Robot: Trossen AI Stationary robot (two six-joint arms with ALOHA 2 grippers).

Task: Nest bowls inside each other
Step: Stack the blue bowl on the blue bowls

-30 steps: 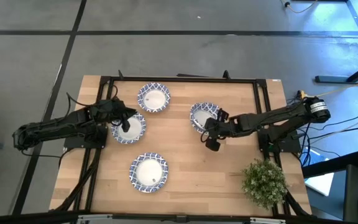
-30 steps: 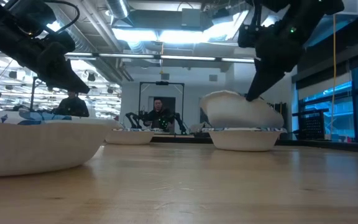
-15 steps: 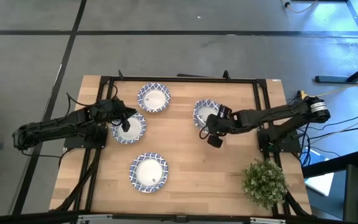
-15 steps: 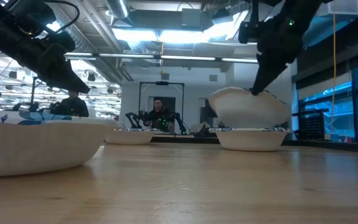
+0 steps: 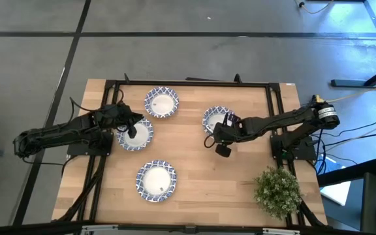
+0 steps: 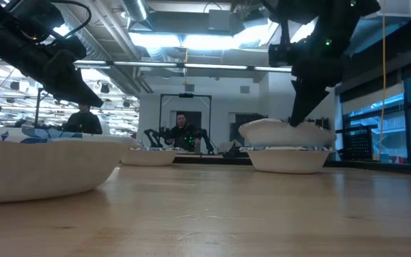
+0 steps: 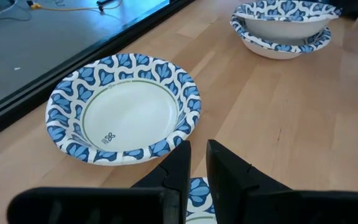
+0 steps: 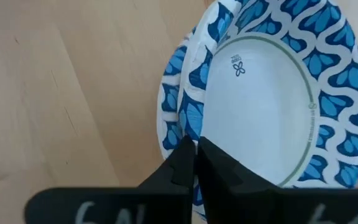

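Observation:
Four spots on the table carry bowls with blue-patterned rims. My right gripper (image 5: 222, 128) (image 8: 194, 152) is shut on an upper bowl (image 6: 285, 132) set over a lower bowl (image 6: 287, 160) right of centre (image 5: 214, 120). My left gripper (image 5: 129, 128) (image 7: 195, 163) hovers empty above the left bowl (image 5: 138, 135). A far bowl (image 5: 161, 102) (image 7: 122, 109) and a near bowl (image 5: 155, 180) (image 6: 41, 164) rest on their bases. My right gripper pinches the upper bowl's rim (image 8: 189, 122) between its two fingers, slanting down from the table's right. The bowl sits nearly level in the lower bowl (image 8: 169, 118), offset a little to one side. My left gripper has its nearly shut fingers well above the left bowl, coming from the table's left. That bowl sits on the table.
A green bushy potted plant (image 5: 277, 190) stands at the table's near right corner. A dark frame (image 5: 188, 83) runs along the table's far and side edges. Bare wood (image 5: 201, 170) lies between the near bowl and the plant. A person shows in the room behind.
My right gripper has come down over the lower bowl. The upper bowl was tipped and lifted above the lower one; now it is nearly level and sits down in it. The left arm has kept still.

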